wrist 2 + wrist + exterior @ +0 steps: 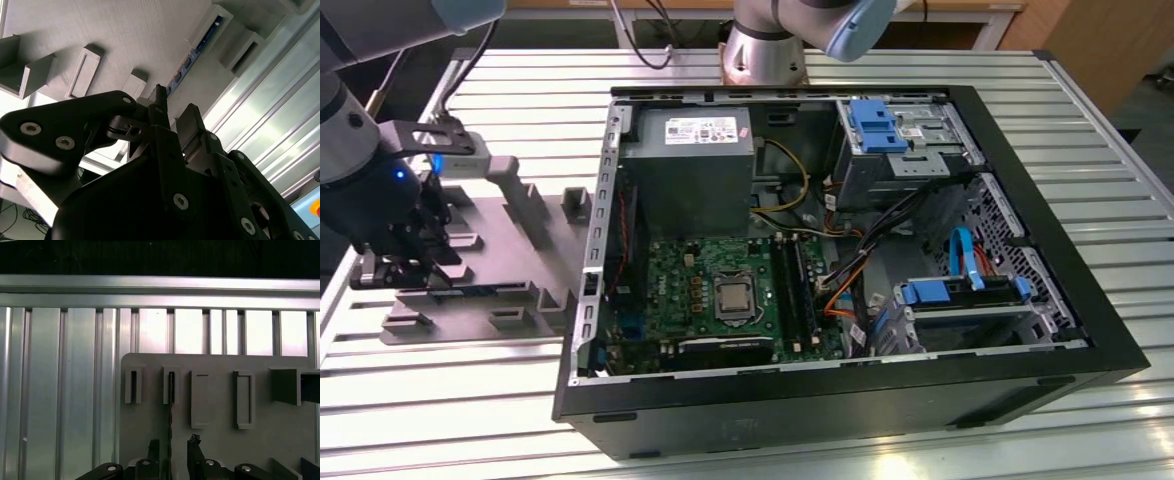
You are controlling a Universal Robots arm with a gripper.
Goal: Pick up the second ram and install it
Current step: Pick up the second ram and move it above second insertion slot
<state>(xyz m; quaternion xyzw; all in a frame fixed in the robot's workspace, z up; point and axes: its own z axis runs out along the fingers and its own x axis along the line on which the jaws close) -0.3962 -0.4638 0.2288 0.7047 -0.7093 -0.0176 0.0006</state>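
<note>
First wrist view: claw (173, 441) spread, gaps flanking second ram (170, 420).

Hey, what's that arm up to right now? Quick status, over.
Gripper over the grey tray, jaws open. Second ram on edge in the tray, lined up between the jaws, not gripped. No obstruction seen near it.

The arm (767, 50) is a silver-grey tube with pale blue joint caps; its wrist is black, with a small blue light (400, 176) and a light grey box (460, 160). The pincer (175, 107) is matte black, its linked plates fastened by silver screws (181, 201).
</note>
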